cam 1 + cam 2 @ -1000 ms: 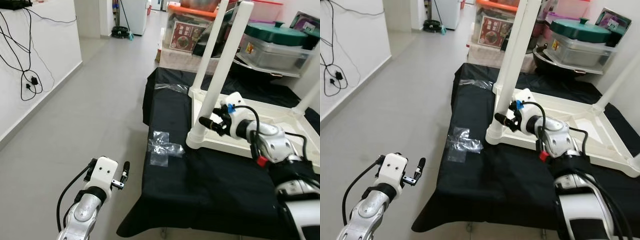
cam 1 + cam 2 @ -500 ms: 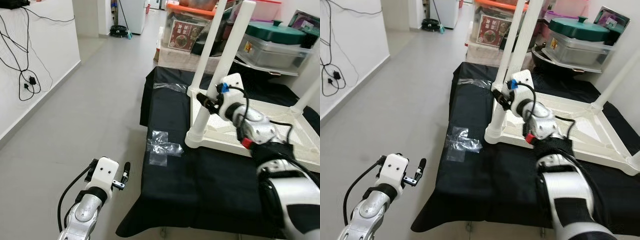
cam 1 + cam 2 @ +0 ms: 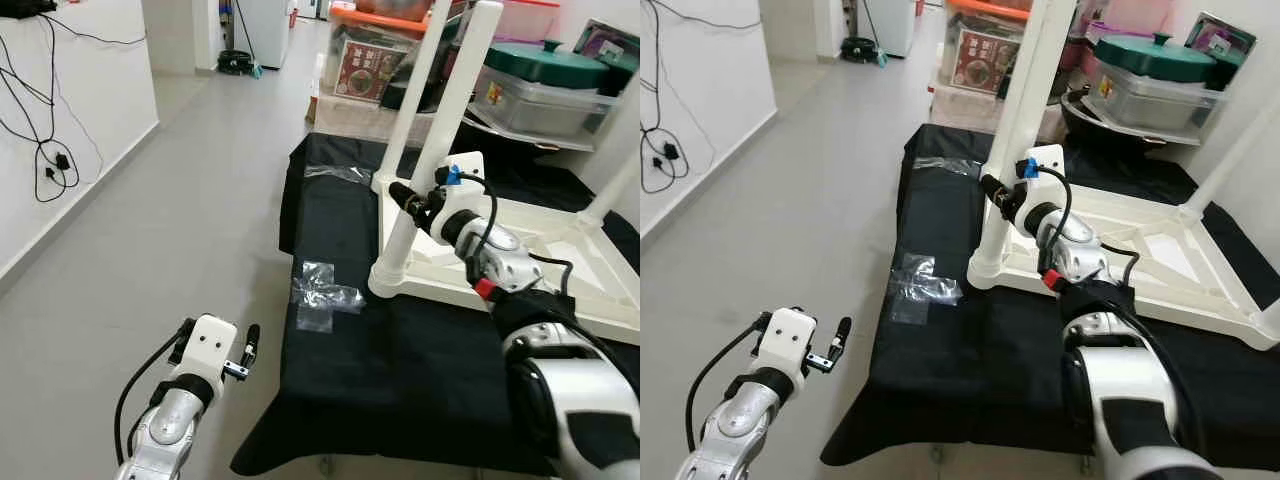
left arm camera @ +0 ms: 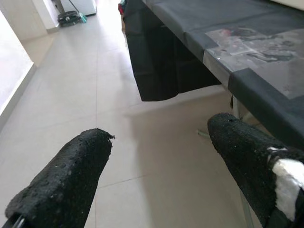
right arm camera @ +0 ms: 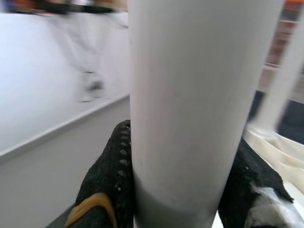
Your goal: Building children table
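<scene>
Far left, white wall [image 3: 90,110] with black cables [image 3: 45,150] hanging down it, grey tiled floor [image 3: 200,200] running back to a doorway. Left gripper [image 3: 250,345] hangs low over the floor beside the table edge, well apart from everything — fingers spread, nothing between them; wrist view shows the two black fingers [image 4: 66,175] apart over bare tiles.

Next, low table draped in a black cloth [image 3: 340,330]; two patches of clear tape stuck on it, one near the front [image 3: 325,295], one further back [image 3: 335,173].

White children's table [image 3: 520,260] lies upside down on the cloth, legs sticking up. Right gripper [image 3: 405,200] is at the near-left leg [image 3: 425,170], partway up, above its socket at the tabletop corner. Fingers clamp the leg from both sides — wrist view has the white tube [image 5: 199,109] pressed between both black pads [image 5: 111,185]. Another leg [image 3: 425,80] stands behind it, a third [image 3: 610,195] at the right edge.

Behind the table: storage boxes [image 3: 375,60], and a clear bin with a dark green lid [image 3: 555,85] on the right.
</scene>
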Controlling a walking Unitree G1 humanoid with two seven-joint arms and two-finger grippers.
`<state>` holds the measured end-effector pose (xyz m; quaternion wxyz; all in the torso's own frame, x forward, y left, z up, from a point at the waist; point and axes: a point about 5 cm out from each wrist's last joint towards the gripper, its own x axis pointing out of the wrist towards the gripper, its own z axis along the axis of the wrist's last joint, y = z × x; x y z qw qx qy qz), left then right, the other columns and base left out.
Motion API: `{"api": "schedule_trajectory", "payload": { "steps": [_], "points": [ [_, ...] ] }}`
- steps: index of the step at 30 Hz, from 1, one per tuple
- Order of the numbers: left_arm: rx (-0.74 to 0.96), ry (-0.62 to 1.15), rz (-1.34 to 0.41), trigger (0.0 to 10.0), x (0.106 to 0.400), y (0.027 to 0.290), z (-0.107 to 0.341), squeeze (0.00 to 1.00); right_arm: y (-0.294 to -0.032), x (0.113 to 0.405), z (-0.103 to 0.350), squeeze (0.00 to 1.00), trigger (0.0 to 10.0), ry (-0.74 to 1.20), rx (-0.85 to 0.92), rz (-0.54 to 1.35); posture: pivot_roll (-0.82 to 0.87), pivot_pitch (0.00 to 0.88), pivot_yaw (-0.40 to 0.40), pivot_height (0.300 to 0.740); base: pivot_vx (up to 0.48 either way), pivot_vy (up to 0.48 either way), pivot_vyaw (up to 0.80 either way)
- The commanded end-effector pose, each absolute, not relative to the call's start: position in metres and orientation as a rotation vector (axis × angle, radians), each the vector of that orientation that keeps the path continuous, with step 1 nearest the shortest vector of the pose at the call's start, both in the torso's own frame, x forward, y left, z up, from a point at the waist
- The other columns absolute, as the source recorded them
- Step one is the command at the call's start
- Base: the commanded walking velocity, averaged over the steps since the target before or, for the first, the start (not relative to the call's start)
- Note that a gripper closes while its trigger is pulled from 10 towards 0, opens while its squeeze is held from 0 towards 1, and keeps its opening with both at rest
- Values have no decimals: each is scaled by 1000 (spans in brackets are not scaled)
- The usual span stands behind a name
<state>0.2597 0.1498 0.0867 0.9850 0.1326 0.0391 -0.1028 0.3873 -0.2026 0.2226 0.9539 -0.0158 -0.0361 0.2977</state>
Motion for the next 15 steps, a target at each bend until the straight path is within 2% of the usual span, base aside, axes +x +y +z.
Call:
{"api": "schedule_trajectory", "payload": {
  "steps": [1,7,11,15],
  "points": [
    [266,80,-221,10000,259,146,85,0,-196,371,225,0,0,-90,-73,857,95,0,-138,740,0,0,0],
    [271,82,-223,10000,258,147,85,0,-219,356,227,0,0,-74,-121,924,89,0,-135,740,0,0,0],
    [274,83,-223,10000,259,148,84,0,-216,347,231,0,0,-84,-120,983,85,0,-133,740,0,0,0],
    [273,79,-226,10000,260,147,85,0,-208,324,232,0,0,-88,-164,1159,87,0,-132,740,0,0,0]
  ]
}}
